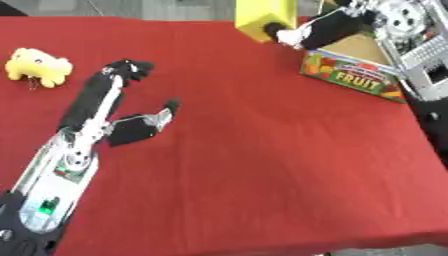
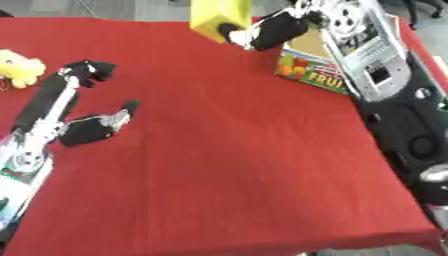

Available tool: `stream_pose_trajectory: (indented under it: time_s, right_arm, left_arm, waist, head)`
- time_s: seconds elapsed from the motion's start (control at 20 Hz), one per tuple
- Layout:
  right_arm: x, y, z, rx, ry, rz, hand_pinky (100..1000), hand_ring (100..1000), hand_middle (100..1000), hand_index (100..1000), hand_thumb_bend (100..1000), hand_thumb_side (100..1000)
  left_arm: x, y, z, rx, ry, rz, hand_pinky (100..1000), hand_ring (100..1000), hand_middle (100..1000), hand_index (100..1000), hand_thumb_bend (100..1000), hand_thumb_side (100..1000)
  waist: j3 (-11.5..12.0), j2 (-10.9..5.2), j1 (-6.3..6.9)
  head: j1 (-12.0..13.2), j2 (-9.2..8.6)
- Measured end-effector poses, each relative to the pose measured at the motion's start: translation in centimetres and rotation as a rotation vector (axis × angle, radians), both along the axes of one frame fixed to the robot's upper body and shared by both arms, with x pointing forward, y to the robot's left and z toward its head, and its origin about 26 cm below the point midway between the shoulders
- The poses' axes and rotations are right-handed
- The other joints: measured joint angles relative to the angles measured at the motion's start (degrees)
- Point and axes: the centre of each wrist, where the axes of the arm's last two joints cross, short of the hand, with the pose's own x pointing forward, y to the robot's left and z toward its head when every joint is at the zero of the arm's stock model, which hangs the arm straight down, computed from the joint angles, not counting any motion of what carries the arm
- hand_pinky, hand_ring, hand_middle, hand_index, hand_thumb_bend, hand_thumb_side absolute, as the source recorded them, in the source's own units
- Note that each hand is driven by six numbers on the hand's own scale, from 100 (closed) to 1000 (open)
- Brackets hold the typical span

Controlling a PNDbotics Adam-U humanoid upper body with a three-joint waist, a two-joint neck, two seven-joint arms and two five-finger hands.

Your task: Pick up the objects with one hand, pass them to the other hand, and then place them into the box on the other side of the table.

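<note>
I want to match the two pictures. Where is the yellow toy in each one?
Left eye view: the yellow toy lies whole near the left edge, upper part, on the red cloth.
Right eye view: it sits at the left edge, partly cut off.
Shared landmark: the left hand, just right of it.

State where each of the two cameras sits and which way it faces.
Left eye view: in the robot's head, looking down at the red table; the left hand shows at left, fingers relaxed, the right hand on the yellow block at the top.
Right eye view: same head, set slightly to the right, so more of the right arm shows.
Both share the yellow plush toy and the fruit box.
</note>
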Motion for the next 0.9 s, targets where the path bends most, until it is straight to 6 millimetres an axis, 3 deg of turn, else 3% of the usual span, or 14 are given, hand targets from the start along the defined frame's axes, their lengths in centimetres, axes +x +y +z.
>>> stream_pose_trajectory:
  time_s: [0.45, 0.9]
  right_arm:
    - [3.2, -7.5, -0.3, 0.105, 0.003, -0.319, 823, 751, 512, 568, 100, 100]
    - [5.6, -13.3, -2.2, 0.091, 0.004, -0.562, 817, 754, 534, 596, 100, 100]
  left_arm:
    - [-0.5, 0.4, 1.3, -0.062, -0.039, -0.008, 737, 736, 694, 830, 347, 472]
    - [-1.0, 0.6, 2.4, -0.103, -0.069, -0.015, 733, 736, 692, 829, 328, 475]
  waist:
    - [0.3, 0.49, 0.74]
    - [0.9, 0.96, 1.34]
  head:
    - [-2.1, -1.6]
    - [-3.8, -3.44]
